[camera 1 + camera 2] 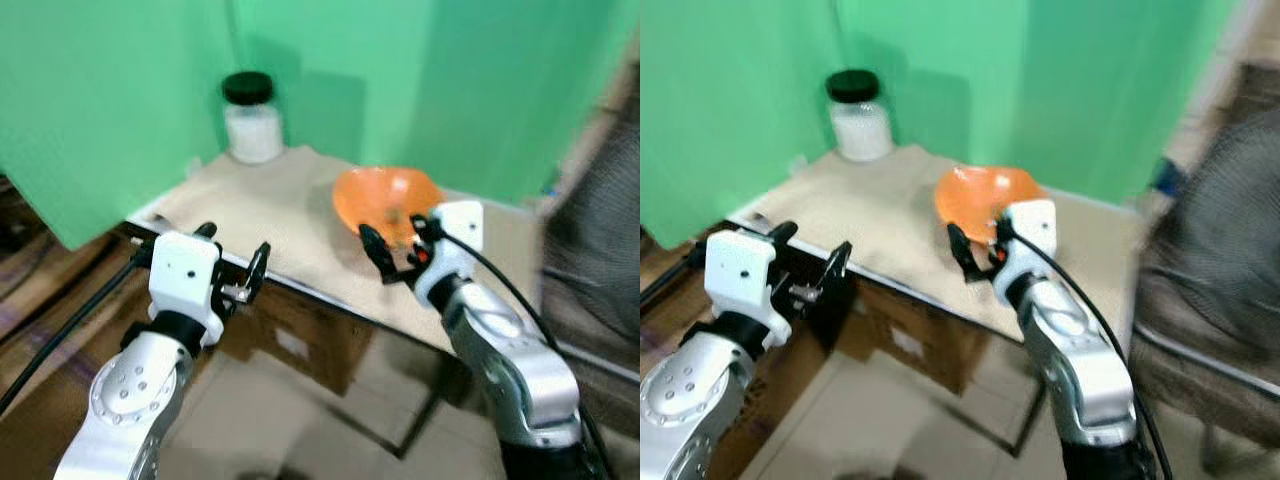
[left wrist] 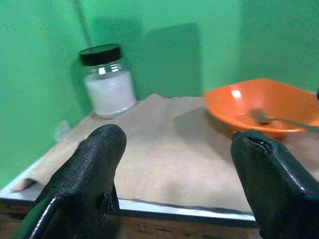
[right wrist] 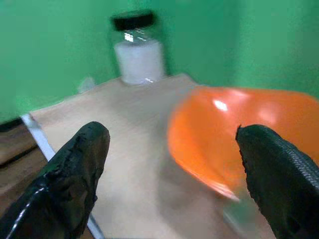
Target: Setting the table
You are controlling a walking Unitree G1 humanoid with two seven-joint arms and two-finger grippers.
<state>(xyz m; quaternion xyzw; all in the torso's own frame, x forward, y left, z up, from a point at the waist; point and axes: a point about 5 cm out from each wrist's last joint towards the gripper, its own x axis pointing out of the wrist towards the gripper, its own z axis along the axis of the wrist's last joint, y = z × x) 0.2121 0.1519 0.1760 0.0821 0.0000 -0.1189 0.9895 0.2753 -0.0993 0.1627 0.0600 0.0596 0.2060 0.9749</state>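
orange bowl (image 1: 385, 199) at 12 o'clock off right gripper (image 1: 398, 245), fingers spread, empty, left gripper (image 1: 236, 262) same, short of surface (image 1: 270, 215)

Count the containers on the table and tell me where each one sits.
2. The black-lidded glass jar stands at the table's far corner against the green backdrop. The orange bowl sits nearer, just beyond the right gripper, with a utensil inside.

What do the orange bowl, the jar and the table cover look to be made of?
Orange bowl: probably plastic, smooth and glossy, with bright highlights on its inner wall. Jar: clear glass or clear plastic, judging by the reflections on its shoulder, holding something white under a matte black lid. Table cover: beige, matte, likely cloth or paper; its edge lifts slightly at one corner.
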